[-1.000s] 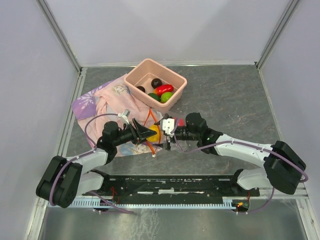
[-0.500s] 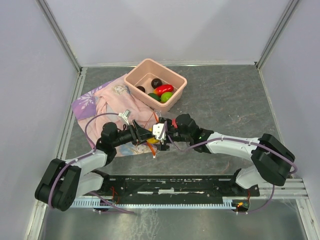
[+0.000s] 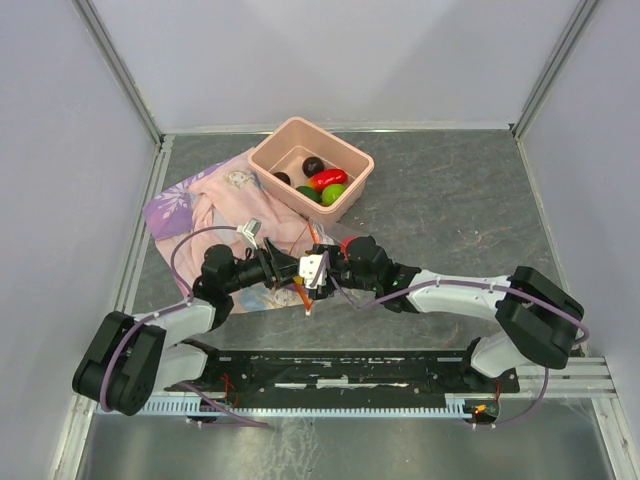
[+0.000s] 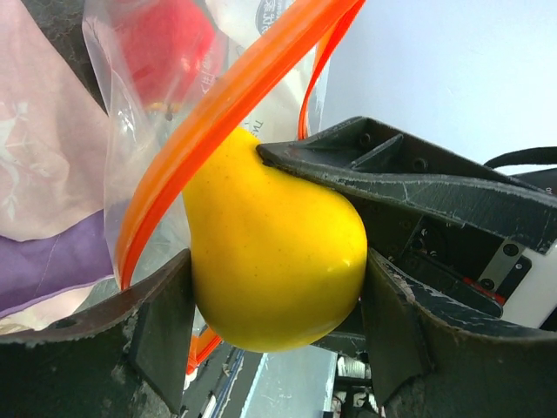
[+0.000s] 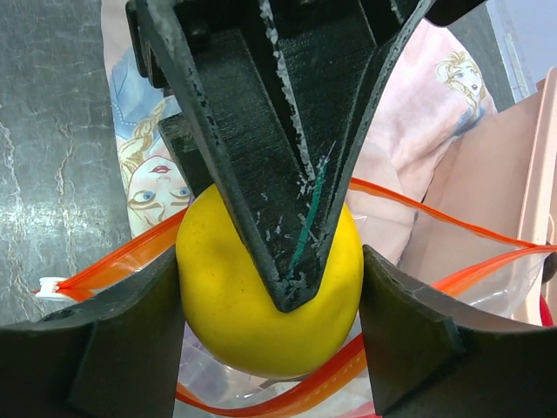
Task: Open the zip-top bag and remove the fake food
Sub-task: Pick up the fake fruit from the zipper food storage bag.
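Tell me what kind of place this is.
Probably a robotics lab test cell, not a home: plain white panel walls on aluminium posts, two arms bolted to a rail, toy food in a pink tub.

Robot lab cell, this one; plain pale walls [image 3: 330,60] on three sides, bare aluminium posts [image 3: 118,72] framing them; a grey stone-look desk [image 3: 450,190] underneath; left arm [image 3: 180,320] and right arm [image 3: 460,292] bolted to a black rail [image 3: 340,368] behind the left hand [image 3: 297,268] and right hand [image 3: 310,272]; purple cables [image 3: 186,248] loop loose; a slotted white cable duct [image 3: 300,408] sits further back; beyond the hands, a pink tub [image 3: 336,138] of glossy fake food [image 3: 328,180].
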{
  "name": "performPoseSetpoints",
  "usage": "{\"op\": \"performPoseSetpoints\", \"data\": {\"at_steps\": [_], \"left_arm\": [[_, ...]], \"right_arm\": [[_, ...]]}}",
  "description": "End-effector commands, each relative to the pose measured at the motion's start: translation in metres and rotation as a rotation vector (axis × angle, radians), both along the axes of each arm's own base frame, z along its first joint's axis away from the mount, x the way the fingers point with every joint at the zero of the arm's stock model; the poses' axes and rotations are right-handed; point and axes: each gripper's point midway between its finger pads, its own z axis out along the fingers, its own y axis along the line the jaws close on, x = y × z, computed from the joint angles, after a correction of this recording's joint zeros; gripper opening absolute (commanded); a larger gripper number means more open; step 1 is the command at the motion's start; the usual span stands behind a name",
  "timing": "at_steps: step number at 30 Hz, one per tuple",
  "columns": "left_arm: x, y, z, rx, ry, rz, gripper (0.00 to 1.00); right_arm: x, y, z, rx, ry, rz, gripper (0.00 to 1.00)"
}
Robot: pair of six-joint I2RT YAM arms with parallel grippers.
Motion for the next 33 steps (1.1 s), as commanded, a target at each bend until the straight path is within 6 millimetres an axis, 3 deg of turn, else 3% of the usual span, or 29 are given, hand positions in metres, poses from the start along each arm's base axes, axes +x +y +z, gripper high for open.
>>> {"op": "performPoseSetpoints", "data": {"at_steps": [1,5,11,24,33], "left_arm": [[-0.004,-0.002,0.016,-0.042,-0.048,-0.020,0.67],[-0.002,0.002,0.014,-0.019,-0.049,0.012,0.85],[0.004,0.012,0.014,0.026,-0.070,0.099,1.00],[0.013,0.027,0.016,0.039,-0.116,0.231,1.00],[0.014,0.042,0.021,0.034,-0.165,0.330,0.99]], "right_arm": [[0.005,0.001,0.026,0.080,-0.032,-0.036,0.61],[0.002,-0.004,0.028,0.092,-0.024,-0.042,0.51],[-0.005,-0.009,0.030,0.101,0.009,-0.036,0.47],[-0.045,-0.018,0.056,0.151,0.172,0.084,0.47],[-0.048,-0.030,0.079,0.198,0.259,0.066,0.45]]}}
